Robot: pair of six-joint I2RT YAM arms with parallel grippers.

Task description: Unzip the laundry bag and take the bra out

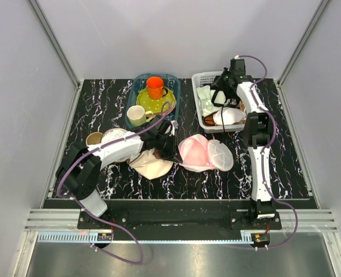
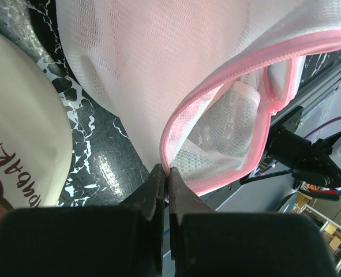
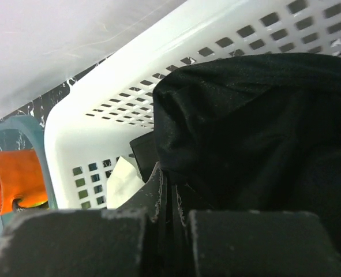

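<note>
The laundry bag (image 1: 208, 153) lies mid-table, round white mesh with a pink rim. My left gripper (image 1: 175, 153) sits at its left edge. In the left wrist view the jaws (image 2: 165, 172) are shut on the bag's pink rim (image 2: 228, 81), and a gap in the rim shows the mesh inside. The bra is out of the bag. My right gripper (image 1: 219, 97) is down in the white basket (image 1: 200, 78), shut on the black bra (image 3: 262, 133) bunched at its tips (image 3: 169, 173).
A beige cap (image 1: 152, 164) lies beside the bag, under my left arm. Behind it, a teal bin (image 1: 137, 86) holds an orange cup (image 1: 154, 86), a yellow plate and a mug. A brown cup (image 1: 94, 138) and a silver round item (image 1: 113, 136) stand left. The basket also holds a white domed item (image 1: 229, 117) and pale green cloth (image 1: 205, 92).
</note>
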